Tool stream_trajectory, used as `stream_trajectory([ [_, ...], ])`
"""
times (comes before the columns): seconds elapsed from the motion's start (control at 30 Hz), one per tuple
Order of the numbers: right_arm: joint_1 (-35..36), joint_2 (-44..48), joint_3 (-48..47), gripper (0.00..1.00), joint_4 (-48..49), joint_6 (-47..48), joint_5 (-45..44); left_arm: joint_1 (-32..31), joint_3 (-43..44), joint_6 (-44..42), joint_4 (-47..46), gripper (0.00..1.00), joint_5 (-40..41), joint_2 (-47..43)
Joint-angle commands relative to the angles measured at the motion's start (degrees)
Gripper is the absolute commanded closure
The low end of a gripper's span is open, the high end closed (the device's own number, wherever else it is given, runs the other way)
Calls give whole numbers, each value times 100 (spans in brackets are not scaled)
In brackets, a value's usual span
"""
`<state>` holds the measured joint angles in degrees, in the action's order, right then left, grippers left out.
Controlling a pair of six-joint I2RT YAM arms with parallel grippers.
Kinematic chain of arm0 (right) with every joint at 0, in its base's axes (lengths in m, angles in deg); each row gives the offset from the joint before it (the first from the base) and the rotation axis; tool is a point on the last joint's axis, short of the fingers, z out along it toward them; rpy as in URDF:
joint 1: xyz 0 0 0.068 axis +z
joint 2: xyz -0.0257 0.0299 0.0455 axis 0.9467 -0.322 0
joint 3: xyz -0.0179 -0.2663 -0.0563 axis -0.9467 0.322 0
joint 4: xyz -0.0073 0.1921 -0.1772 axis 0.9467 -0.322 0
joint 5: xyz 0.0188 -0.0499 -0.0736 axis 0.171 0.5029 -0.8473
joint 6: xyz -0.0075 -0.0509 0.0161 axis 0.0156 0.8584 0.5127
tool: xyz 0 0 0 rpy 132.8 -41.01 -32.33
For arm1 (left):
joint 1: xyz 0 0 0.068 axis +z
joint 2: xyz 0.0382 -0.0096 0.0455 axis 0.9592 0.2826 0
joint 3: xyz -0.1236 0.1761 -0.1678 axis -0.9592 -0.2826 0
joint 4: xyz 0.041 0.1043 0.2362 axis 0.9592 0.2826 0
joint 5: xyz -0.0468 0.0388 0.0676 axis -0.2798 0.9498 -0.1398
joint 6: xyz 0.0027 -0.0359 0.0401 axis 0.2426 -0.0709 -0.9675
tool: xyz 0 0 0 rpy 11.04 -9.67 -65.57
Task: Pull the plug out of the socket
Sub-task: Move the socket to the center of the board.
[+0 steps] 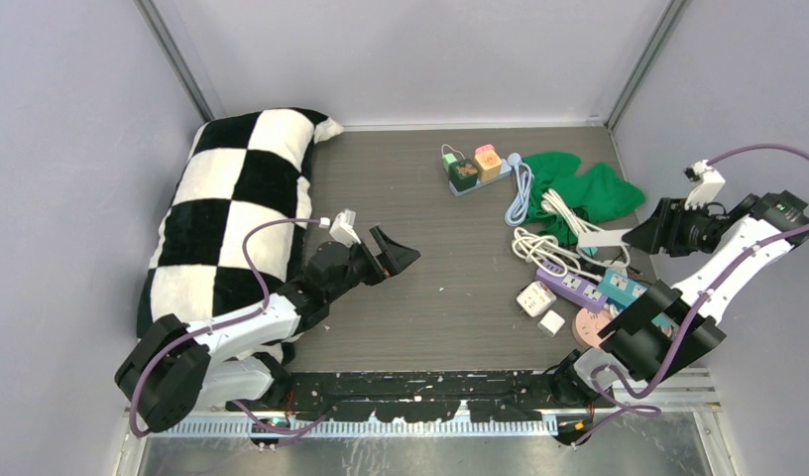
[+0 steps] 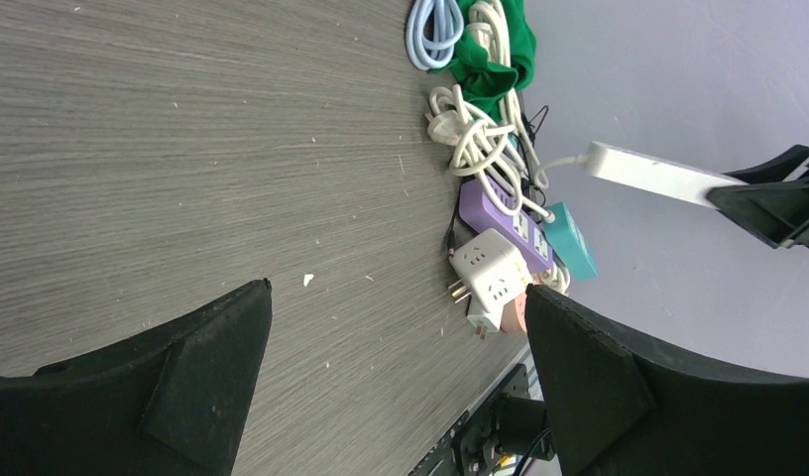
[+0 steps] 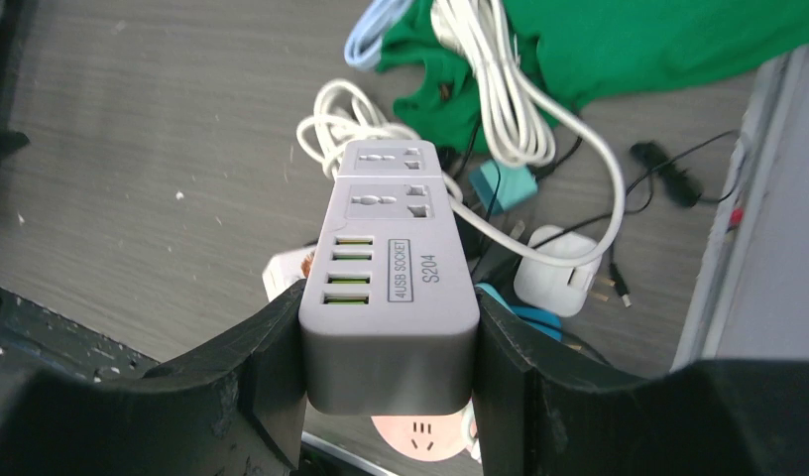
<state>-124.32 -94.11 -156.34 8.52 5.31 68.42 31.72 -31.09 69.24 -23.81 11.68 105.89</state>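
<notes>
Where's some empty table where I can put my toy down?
The big bare patch is the middle of the table, between the pillow and the cords, nearer than the coloured sockets. The right side is crowded: cords, green cloth, purple strip and adapters all piled together.

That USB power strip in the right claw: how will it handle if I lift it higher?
Probably stiff: the USB power strip is a hard moulded bar. It may pivot or slip, since the right claw grips only one smooth end. Its white cord, tangled over the pile, will likely drag.
</notes>
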Motion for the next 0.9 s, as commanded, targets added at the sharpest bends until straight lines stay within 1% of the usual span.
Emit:
stream_trajectory([
  [0.0, 43, 19, 524, 99, 801, 45, -514, 29, 227, 45, -375, 0, -177, 95],
  [0.13, 90, -172, 805, 98, 1228, -131, -850, 29, 233, 70, -403, 0, -203, 139],
  [0.27, 255, -390, 962, 94, 1437, -159, -1126, 31, 225, 94, -412, 0, -223, 164],
  [0.43, 755, -576, 1221, 92, 1616, -300, -1424, 38, 233, 121, -437, 0, -246, 207],
  [0.7, 1482, -680, 1539, 87, 1946, -831, -1483, 38, 184, 138, -438, 0, -245, 178],
  [0.77, 1608, -734, 1555, 82, 1983, -907, -1582, 38, 180, 143, -445, 0, -238, 182],
  [0.8, 1662, -766, 1559, 78, 1980, -922, -1640, 38, 180, 143, -454, 0, -243, 190],
  [0.87, 1748, -851, 1576, 65, 1983, -957, -1788, 38, 173, 143, -472, 0, -258, 202],
])
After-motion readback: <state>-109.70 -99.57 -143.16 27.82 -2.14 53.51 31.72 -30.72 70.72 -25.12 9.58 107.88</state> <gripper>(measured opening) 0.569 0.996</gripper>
